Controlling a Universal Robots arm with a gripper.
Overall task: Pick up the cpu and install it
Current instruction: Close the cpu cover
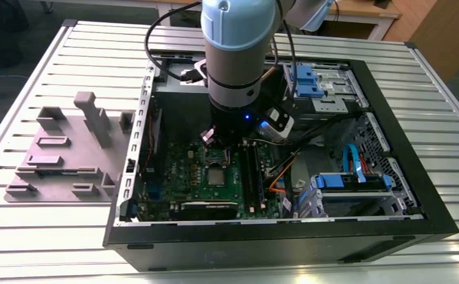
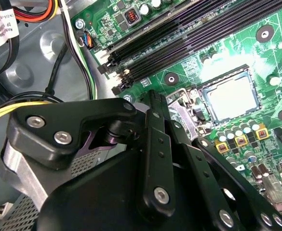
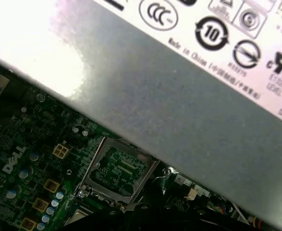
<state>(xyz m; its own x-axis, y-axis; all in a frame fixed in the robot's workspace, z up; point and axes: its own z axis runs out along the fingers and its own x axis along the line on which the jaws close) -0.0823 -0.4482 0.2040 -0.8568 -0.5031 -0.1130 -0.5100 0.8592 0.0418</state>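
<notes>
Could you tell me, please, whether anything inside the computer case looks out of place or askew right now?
Nothing looks damaged or spilled. The cpu lies square and flat in its socket on the motherboard, though the socket's metal frame stands open rather than clamped down. The gripper hangs just above that spot.

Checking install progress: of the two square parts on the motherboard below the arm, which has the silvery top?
The cpu, the square farther from the arm; the metal frame next to it has a dark centre.
</notes>
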